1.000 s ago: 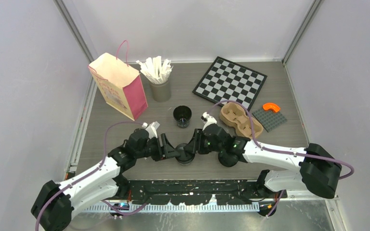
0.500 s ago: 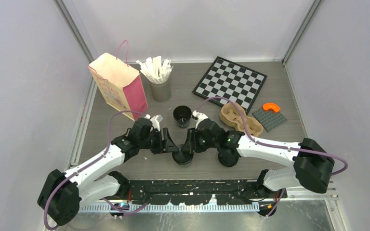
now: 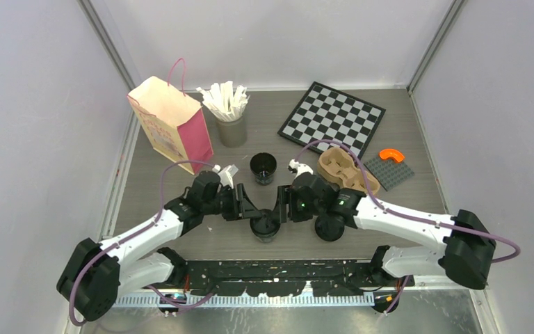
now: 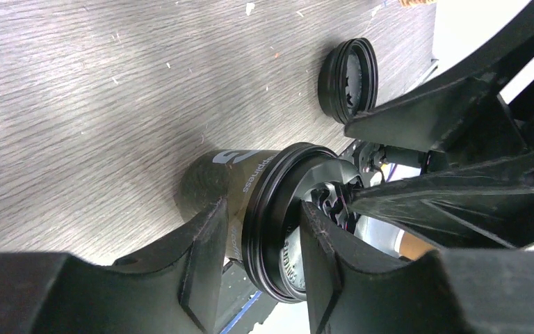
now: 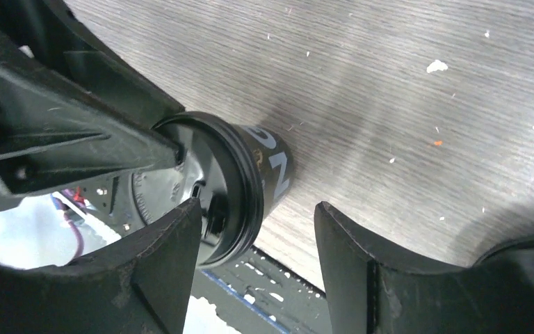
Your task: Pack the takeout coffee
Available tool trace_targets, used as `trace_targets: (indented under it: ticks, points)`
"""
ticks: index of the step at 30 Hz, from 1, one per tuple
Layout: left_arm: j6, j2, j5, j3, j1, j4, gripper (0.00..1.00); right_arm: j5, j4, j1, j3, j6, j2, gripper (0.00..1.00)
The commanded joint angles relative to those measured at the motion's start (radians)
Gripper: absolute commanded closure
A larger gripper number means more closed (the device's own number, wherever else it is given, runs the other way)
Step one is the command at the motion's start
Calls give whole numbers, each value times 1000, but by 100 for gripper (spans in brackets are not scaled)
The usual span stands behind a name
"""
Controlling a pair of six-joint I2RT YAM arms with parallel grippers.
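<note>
A black coffee cup [image 3: 265, 227] with a black lid stands near the table's front edge, between both grippers. In the left wrist view my left gripper [image 4: 261, 212] is closing across the lid's rim [image 4: 272, 229], one finger on the lid's top and the other against the cup wall [image 4: 226, 174]. My right gripper [image 5: 256, 209] is open: one finger hangs over the lid, the other stands well off the cup [image 5: 268, 156]. From above, the left gripper [image 3: 256, 214] and right gripper [image 3: 279, 212] meet over the cup. A second black cup [image 3: 263, 168] stands open further back. A loose black lid [image 3: 330, 227] lies to the right.
The brown pulp carrier [image 3: 343, 171] sits right of the open cup. A pink paper bag [image 3: 174, 125] stands at the back left, beside a grey cup of white stirrers [image 3: 231, 118]. A chessboard [image 3: 331, 118] and a grey studded plate [image 3: 388, 172] lie at the back right.
My right jaws have opened off the lid while the left jaws have narrowed onto its rim. Both wrists have shifted slightly toward the back; the cup has stayed put.
</note>
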Motion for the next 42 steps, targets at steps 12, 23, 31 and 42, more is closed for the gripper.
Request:
trace_targets:
  ticks: [12,23,31,42]
  points:
    - [-35,-47,-64,-85,-3,-1,60,47,109,143,-67,336,-63,34]
    - [-40,-61,-78,-103,-18,-2,61,116,194,174,-128,414,-53,38]
    - [-40,-58,-80,-97,-21,0,62,156,215,173,-166,436,-88,45]
    - [-33,-50,-84,-102,-24,-2,63,178,254,174,-279,491,-114,54]
